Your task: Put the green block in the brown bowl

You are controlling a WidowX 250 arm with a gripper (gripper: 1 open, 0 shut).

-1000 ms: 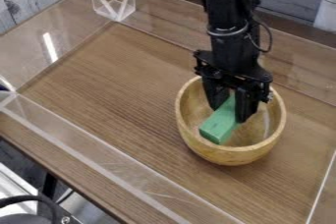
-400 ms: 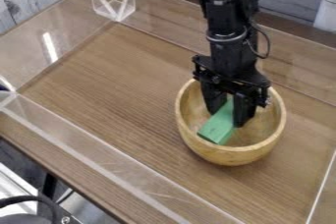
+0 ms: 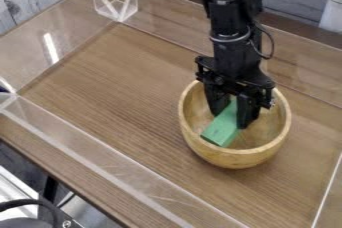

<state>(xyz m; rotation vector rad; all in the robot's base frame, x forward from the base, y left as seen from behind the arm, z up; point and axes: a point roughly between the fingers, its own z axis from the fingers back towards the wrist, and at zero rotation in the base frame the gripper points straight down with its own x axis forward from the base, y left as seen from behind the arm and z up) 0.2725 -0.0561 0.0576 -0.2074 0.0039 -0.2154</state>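
i have the brown bowl point(image 3: 271, 144) on the right part of the bench point(image 3: 114, 67), with bare wood to its left and a narrower bare strip between it and the right side of my view. the bench's near edge runs slantwise from the left down toward the near right, and the bowl sits in from it. at the far left a small white wire-like stand point(image 3: 115, 4) is well apart from the bowl, and a pale upright object point(image 3: 333, 10) stands at the far right.

my hand point(image 3: 234, 106) is down at the bowl, its lower end inside the rim. the green block point(image 3: 222, 126) is in the bowl, tilted, its lower end toward the near left and its upper end in among the dark fingers. i can't tell from this camera whether i'm grasping it or it is released and leaning there, nor how wide the fingers stand.

the black arm point(image 3: 233, 22) comes in from the far side and reaches nearly straight down over the bowl.
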